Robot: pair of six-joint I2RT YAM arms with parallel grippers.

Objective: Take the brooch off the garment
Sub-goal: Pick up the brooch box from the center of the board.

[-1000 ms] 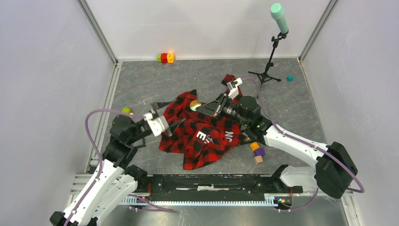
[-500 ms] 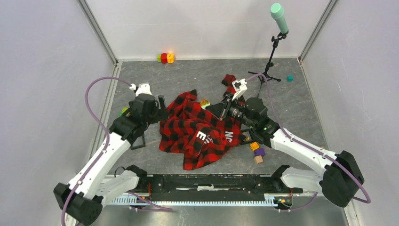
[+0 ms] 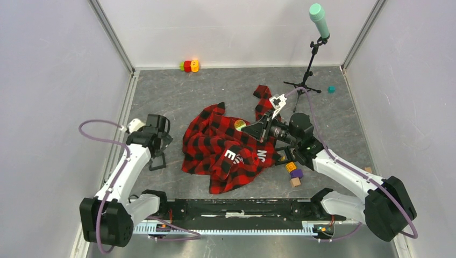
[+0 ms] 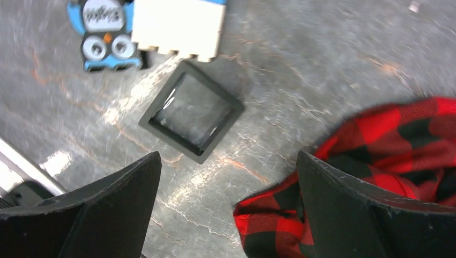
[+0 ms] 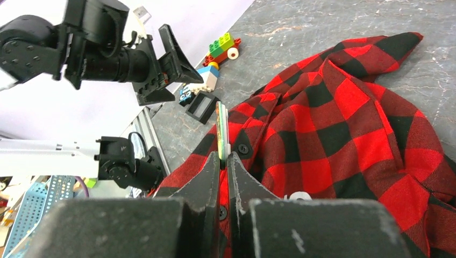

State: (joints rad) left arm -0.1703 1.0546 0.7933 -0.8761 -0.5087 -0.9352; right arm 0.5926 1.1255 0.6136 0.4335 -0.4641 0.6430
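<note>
Shirt (image 3: 226, 153), red-and-black check, white lettering: laid crumpled at the middle of the grey counter (image 3: 215, 91). Brooch (image 5: 221, 131), thin disc: gripped edge-on by the right claw (image 5: 223, 156), which is clenched on it well above the shirt's folds; it is free of the cloth. Left claw (image 4: 228, 161): spread wide, nothing held, poised over the counter beside the shirt's left edge, near a black square frame (image 4: 191, 110).

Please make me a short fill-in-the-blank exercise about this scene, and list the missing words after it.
1. The right gripper is shut on the thin round ____.
2. The left gripper is ____ and holds nothing.
3. The garment on the table is checked in red and ____.

Missing words: brooch; open; black.
</note>
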